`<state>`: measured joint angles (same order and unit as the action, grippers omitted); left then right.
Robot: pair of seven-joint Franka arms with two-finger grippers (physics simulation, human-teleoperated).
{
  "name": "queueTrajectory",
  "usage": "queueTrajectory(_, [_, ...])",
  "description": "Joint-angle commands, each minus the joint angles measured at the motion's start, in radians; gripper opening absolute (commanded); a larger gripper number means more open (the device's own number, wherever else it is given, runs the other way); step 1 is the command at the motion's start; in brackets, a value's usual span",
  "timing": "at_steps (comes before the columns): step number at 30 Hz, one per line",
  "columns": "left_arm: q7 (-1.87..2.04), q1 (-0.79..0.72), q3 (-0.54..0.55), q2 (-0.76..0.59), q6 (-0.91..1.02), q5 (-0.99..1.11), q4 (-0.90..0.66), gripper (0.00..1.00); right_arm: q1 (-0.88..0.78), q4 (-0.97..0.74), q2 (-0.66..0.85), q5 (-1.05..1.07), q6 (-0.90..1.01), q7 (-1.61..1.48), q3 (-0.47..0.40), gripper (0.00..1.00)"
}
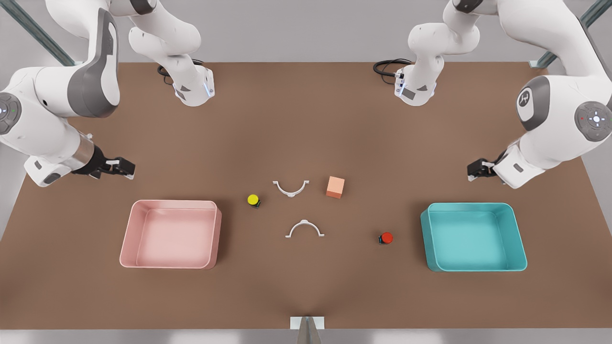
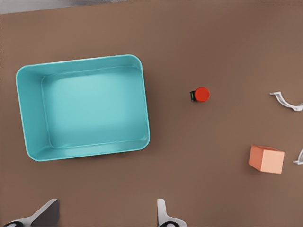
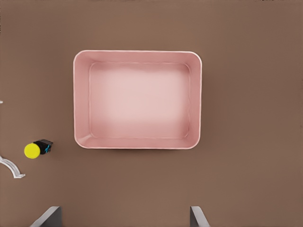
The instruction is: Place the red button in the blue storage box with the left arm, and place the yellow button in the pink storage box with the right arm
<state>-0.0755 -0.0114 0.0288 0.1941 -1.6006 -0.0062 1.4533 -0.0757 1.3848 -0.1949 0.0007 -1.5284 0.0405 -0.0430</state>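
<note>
The red button (image 1: 386,237) (image 2: 201,94) lies on the brown table a little to the left of the blue storage box (image 1: 473,206) (image 2: 28,113) in the front view. The yellow button (image 1: 253,199) (image 3: 32,150) stands upright just right of the pink storage box (image 1: 174,203) (image 3: 80,104). Both boxes are empty. My left gripper (image 1: 475,171) (image 2: 104,215) hovers open behind the blue box at the front view's right. My right gripper (image 1: 125,168) (image 3: 123,217) hovers open behind the pink box at the front view's left.
An orange cube (image 1: 335,187) (image 2: 266,159) and two white curved clips (image 1: 290,188) (image 1: 305,229) lie mid-table between the buttons. Both arm bases stand at the table's far edge.
</note>
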Motion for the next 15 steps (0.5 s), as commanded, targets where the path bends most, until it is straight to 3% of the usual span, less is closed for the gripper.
queueTrajectory(1, [-0.044,-0.002,0.0,0.007,-0.053,0.008,-0.002,1.0,-0.004,0.0,0.0,-0.001,-0.032,0.027,0.0,1.0])
queueTrajectory(4, [0.031,-0.197,0.014,0.125,-0.097,0.005,-0.03,1.0,-0.015,-0.006,0.0,-0.002,-0.03,0.019,0.003,1.0])
queueTrajectory(6, [0.062,-0.274,0.016,0.243,-0.288,-0.005,-0.03,1.0,-0.026,-0.003,-0.009,0.005,-0.03,0.021,0.003,1.0])
queueTrajectory(10, [0.056,-0.299,0.016,0.398,-0.492,-0.006,-0.019,1.0,-0.038,0.022,-0.09,0.007,-0.084,0.087,0.054,1.0])
queueTrajectory(15, [0.053,-0.299,0.014,0.459,-0.616,-0.006,0.013,1.0,-0.039,0.232,-0.115,0.004,-0.352,0.229,0.156,1.0])
